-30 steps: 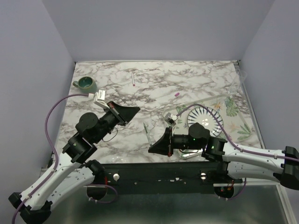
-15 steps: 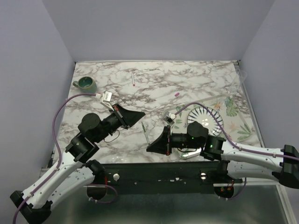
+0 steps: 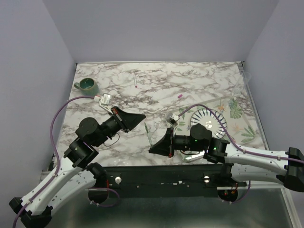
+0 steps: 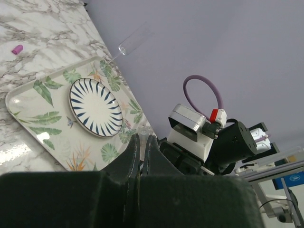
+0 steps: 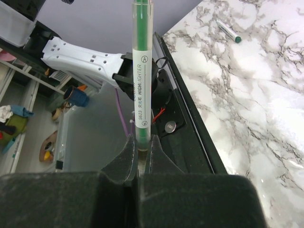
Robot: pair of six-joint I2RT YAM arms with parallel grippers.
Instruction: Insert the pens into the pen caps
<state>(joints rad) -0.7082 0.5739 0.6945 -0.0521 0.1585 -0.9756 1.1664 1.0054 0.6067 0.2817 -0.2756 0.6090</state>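
Observation:
My right gripper (image 3: 152, 150) (image 5: 141, 140) is shut on the lower end of a white pen (image 5: 142, 71) with a green core. It holds the pen upright near the table's front edge (image 3: 148, 135). My left gripper (image 3: 142, 117) (image 4: 142, 137) is shut just left of and behind that pen's top, and I make out nothing between its fingers. A pink pen cap (image 3: 180, 96) (image 4: 17, 49) lies alone on the marble. Another pen (image 3: 136, 80) with a reddish end lies far back. A pen with a dark green tip (image 5: 228, 31) lies on the marble.
A green mug (image 3: 87, 85) stands at the back left. A leaf-patterned tray (image 3: 242, 130) (image 4: 28, 95) at the right carries a blue-striped plate (image 3: 209, 119) (image 4: 95, 107). A clear plastic piece (image 3: 240, 83) (image 4: 135, 37) leans at the right edge.
My left gripper has swung right and forward, closer to the upright pen. The right gripper has hardly moved with the pen. Both stay shut.

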